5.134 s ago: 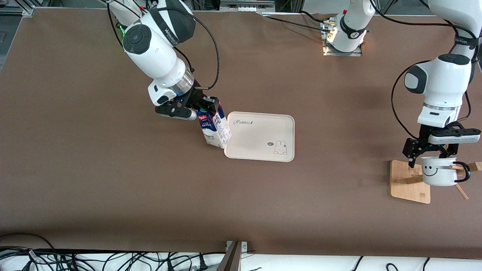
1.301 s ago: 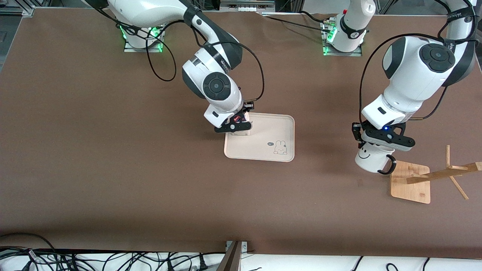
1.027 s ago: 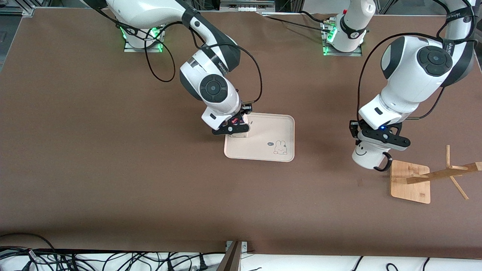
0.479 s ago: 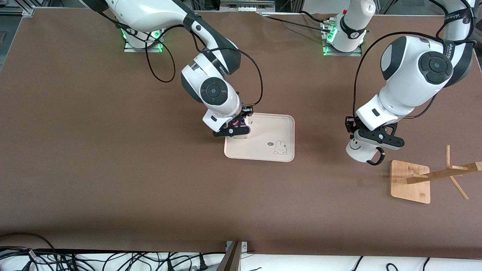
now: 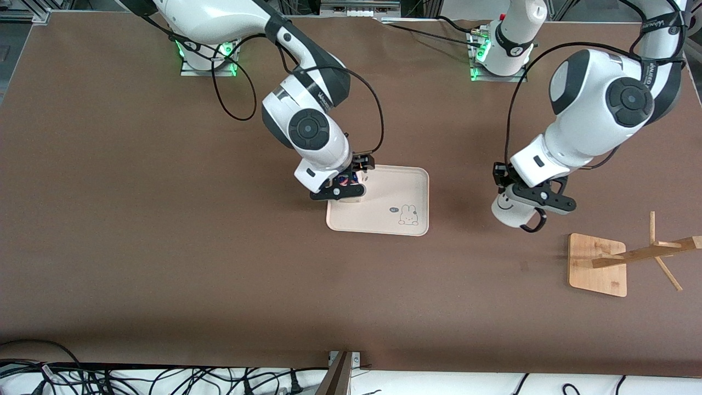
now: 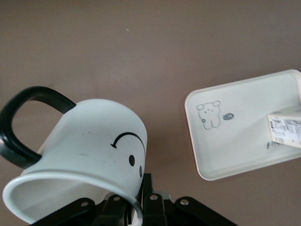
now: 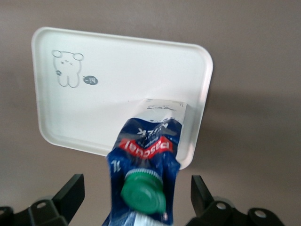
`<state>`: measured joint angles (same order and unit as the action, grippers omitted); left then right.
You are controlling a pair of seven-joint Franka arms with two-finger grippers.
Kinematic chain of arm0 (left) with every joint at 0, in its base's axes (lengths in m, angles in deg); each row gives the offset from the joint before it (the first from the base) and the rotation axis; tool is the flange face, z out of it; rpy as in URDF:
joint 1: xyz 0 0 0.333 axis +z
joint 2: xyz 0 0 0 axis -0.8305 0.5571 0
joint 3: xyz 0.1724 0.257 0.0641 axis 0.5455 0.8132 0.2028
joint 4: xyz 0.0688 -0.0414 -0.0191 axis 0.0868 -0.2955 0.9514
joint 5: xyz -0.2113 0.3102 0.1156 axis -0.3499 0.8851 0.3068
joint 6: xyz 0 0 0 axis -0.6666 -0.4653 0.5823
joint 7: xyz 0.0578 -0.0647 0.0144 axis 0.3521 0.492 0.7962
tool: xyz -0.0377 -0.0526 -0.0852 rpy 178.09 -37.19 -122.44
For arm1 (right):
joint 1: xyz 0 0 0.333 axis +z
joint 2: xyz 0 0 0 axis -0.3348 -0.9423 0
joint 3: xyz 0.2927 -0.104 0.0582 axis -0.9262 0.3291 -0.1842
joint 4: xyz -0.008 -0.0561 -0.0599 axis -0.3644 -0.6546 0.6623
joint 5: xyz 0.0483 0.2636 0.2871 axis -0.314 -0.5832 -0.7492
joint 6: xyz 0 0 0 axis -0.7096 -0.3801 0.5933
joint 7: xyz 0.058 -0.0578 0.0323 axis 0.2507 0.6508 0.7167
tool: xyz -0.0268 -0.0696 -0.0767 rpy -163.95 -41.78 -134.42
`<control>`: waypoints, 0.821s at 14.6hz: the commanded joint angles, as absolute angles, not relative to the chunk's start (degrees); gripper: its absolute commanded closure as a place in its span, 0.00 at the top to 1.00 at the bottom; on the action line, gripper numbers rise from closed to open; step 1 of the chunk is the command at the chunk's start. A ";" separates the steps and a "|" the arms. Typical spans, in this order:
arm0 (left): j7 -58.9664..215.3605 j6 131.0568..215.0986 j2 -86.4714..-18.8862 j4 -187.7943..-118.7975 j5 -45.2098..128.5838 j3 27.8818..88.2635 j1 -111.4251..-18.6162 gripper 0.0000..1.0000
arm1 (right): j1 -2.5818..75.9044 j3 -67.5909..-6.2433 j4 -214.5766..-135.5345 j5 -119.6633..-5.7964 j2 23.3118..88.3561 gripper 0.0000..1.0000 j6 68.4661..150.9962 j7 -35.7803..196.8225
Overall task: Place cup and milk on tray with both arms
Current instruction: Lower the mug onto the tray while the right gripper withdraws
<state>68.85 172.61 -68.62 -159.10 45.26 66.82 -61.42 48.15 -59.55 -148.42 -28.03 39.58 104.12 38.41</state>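
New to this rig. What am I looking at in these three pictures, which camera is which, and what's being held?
Two white robot arms work at a brown table. The wide picture comes from a high camera facing them; the other two come from cameras on each arm's wrist.

On the table lie a cream tray and, toward the left arm's end, a wooden rack.

The right gripper is over the tray, fingers spread wide on either side of the milk, which stands on the tray, released.

The left gripper is shut on the cup, a smiley mug carried tilted above bare table between rack and tray.
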 commanded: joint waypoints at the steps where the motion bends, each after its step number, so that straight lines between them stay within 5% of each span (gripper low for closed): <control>1: 69.11 170.44 -66.18 -156.50 44.70 64.36 -61.77 0.00 | 47.16 -59.59 -148.63 -28.70 46.06 1.00 95.74 38.75; 12: 78.25 171.49 -48.78 -149.47 45.32 64.80 -75.74 0.00 | 36.71 -55.91 -148.37 -28.52 57.85 1.00 85.96 39.37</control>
<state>77.60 172.90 -53.07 -153.94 45.26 64.09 -74.35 38.39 -56.35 -147.41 -28.02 56.16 87.20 38.82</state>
